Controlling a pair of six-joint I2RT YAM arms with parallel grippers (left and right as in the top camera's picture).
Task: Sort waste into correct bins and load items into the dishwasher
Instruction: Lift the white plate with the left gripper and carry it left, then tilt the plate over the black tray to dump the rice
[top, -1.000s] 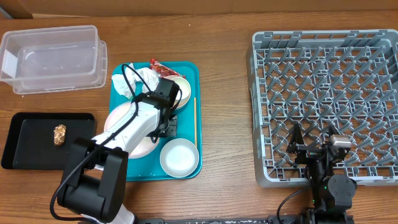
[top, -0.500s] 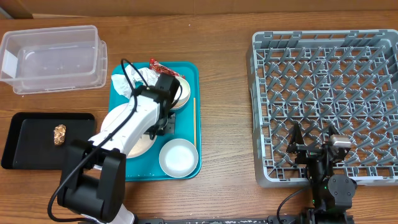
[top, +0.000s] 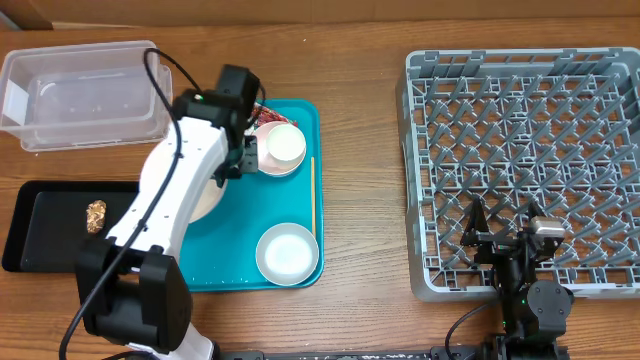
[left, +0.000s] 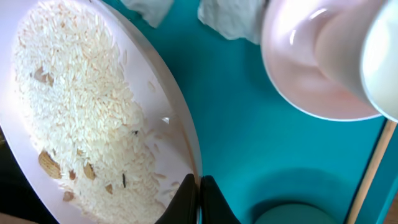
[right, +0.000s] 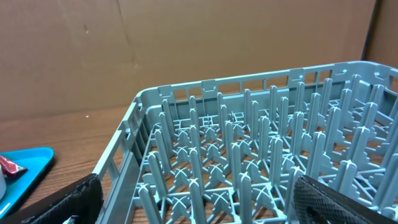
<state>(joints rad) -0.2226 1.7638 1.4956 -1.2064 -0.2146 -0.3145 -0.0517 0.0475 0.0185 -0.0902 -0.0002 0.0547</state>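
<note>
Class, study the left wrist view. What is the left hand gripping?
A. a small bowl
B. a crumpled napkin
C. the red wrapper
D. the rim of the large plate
D: the left hand is pinched shut on the rim of the large plate, which is covered in rice.

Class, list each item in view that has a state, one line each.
left gripper, shut on the plate's rim
plate, held by its rim, carrying rice
right gripper, open, empty
dish rack, empty
black tray, holds one brown scrap
clear tub, appears empty
bowl, upright, empty
</note>
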